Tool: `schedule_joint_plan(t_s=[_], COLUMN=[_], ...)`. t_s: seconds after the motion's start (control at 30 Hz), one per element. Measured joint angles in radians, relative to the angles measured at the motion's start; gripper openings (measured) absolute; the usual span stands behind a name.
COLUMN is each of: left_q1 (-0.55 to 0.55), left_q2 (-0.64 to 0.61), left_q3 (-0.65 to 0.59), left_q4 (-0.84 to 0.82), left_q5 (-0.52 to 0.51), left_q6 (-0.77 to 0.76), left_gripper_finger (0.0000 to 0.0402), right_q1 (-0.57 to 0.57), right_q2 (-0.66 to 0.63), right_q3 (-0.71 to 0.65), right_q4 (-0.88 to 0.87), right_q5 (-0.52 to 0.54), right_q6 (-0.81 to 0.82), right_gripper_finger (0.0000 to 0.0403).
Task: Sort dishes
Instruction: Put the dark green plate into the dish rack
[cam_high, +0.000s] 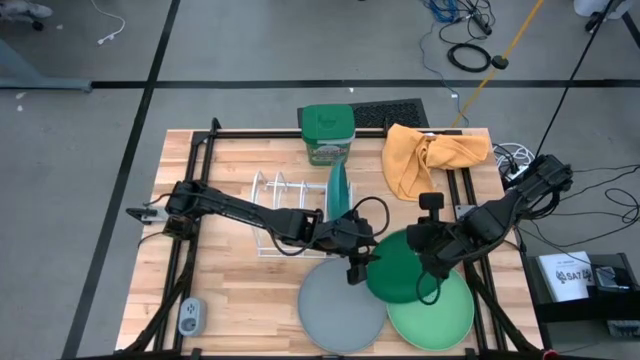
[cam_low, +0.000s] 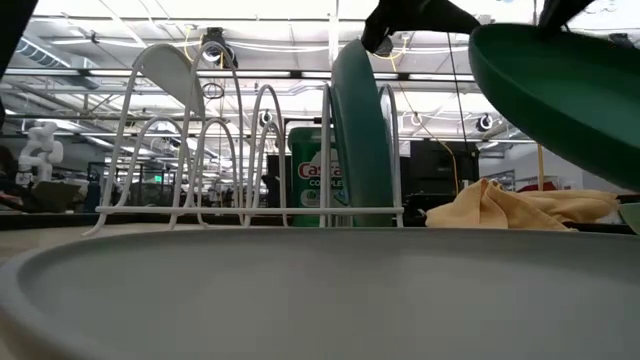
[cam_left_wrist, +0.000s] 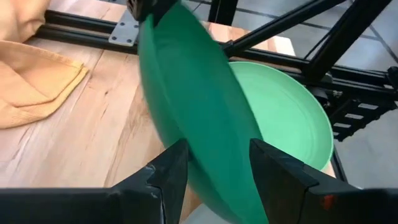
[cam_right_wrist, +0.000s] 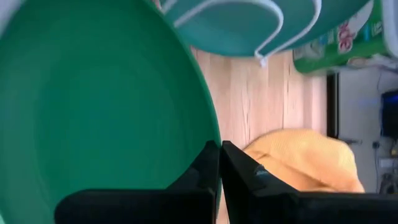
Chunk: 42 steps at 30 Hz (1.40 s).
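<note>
A dark green plate (cam_high: 398, 268) is held tilted above the table, partly over a light green plate (cam_high: 432, 312) that lies flat near the front edge. My right gripper (cam_high: 428, 248) is shut on its right rim. My left gripper (cam_high: 358, 268) is open at its left rim, one finger on either side of it (cam_left_wrist: 217, 155). A grey plate (cam_high: 340, 305) lies flat at the front. A teal plate (cam_high: 338, 190) stands on edge in the white wire rack (cam_high: 280, 215). My right gripper pinches the dark green plate's rim (cam_right_wrist: 210, 134) between its two fingers, slanting steeply down from the table's right side. The plate is lifted clear and tilted (cam_low: 560, 90). My left gripper's fingers (cam_left_wrist: 166, 177) flank the opposite rim; I cannot tell whether they touch it.
A green tub (cam_high: 327, 133) stands at the far edge behind the rack. A crumpled yellow cloth (cam_high: 430, 155) lies at the far right. Black frame rails (cam_high: 195, 190) run along the table's left and right sides. A small grey device (cam_high: 190, 316) lies at the front left.
</note>
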Motion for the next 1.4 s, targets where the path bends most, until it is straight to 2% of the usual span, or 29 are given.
schedule_joint_plan(t_s=[0.17,0.5,0.6,0.77,0.8,1.03,1.2,1.3,1.4], left_q1=[0.000,0.002,0.002,0.006,0.007,0.002,-0.007,-0.009,-0.018], left_q2=[0.000,0.000,0.000,0.000,0.000,-0.002,-0.029,-0.051,-0.093], left_q3=[0.000,0.000,0.000,0.002,0.003,0.025,0.056,0.086,0.134], left_q4=[0.001,0.000,0.000,-0.014,-0.014,-0.005,-0.028,-0.067,-0.163], left_q5=[-0.067,-0.097,-0.095,-0.100,-0.100,-0.084,-0.081,-0.108,-0.166], left_q6=[0.000,0.006,0.025,0.046,0.050,0.082,0.132,0.160,0.192], left_gripper_finger=[0.0173,0.0166,0.0133,0.0026,0.0014,0.0004,0.0002,0.0002,0.0001], right_q1=[0.017,0.055,0.061,0.084,0.088,0.117,0.137,0.156,0.176], right_q2=[0.000,0.000,0.000,0.000,-0.001,-0.010,-0.029,-0.055,-0.077], right_q3=[0.031,0.031,0.031,0.033,0.033,0.033,0.034,0.051,0.126], right_q4=[0.015,0.039,0.044,0.074,0.083,0.117,0.130,0.119,0.098], right_q5=[0.044,0.059,0.062,0.056,0.052,0.044,0.054,0.095,0.168], right_q6=[-0.017,-0.026,-0.026,-0.043,-0.052,-0.046,-0.026,-0.028,-0.060], right_gripper_finger=[0.0000,0.0000,0.0000,0.0000,0.0002,0.0002,0.0027,0.0049,0.0073])
